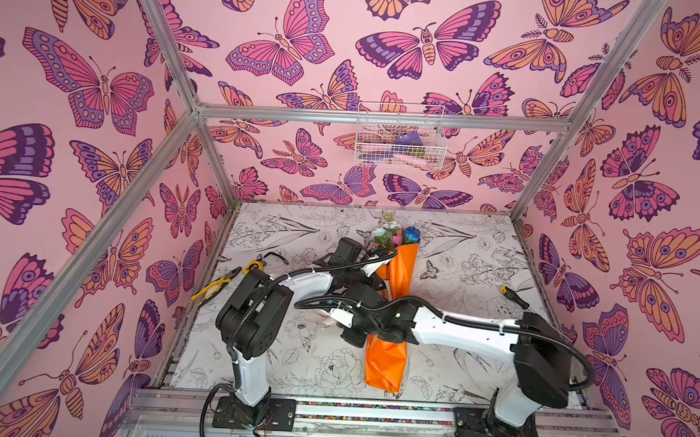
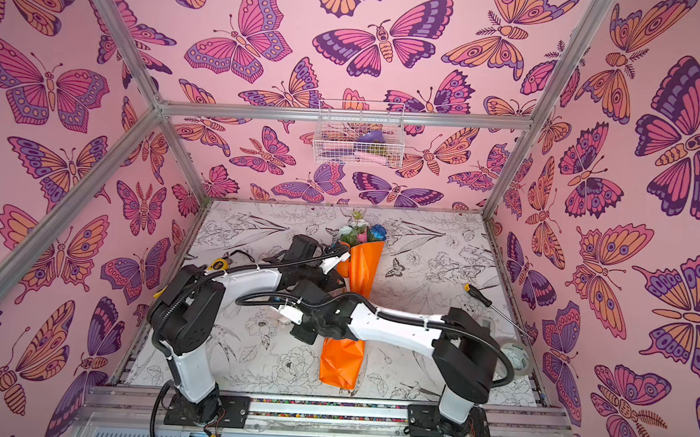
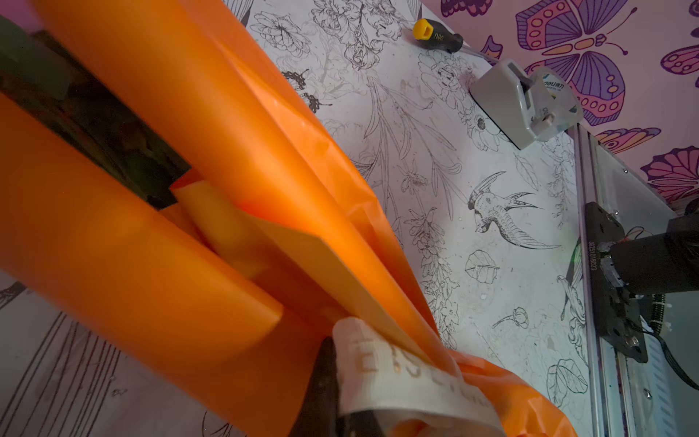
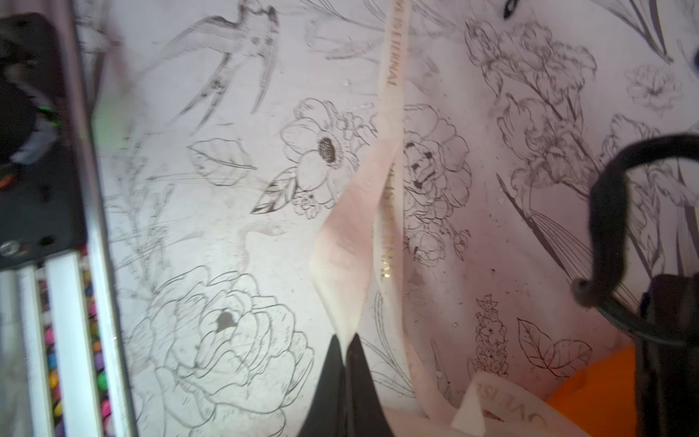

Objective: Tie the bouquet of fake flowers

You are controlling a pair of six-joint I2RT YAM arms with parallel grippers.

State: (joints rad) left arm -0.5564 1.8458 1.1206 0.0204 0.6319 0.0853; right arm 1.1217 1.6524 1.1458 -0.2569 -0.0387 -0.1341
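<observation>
Right beside the left end effector [image 3: 334,365], the left wrist view shows the orange-wrapped bouquet [image 3: 227,132] lying on the desk [image 3: 472,234], with a cream ribbon [image 3: 408,378] clenched in that end effector. The right wrist view shows the right end effector [image 4: 345,350] pinching the ribbon [image 4: 386,212].

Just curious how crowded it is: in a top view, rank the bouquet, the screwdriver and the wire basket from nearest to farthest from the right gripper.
From the right gripper:
1. Bouquet, right beside it at table centre.
2. Screwdriver, by the right wall.
3. Wire basket, high on the back wall.
</observation>
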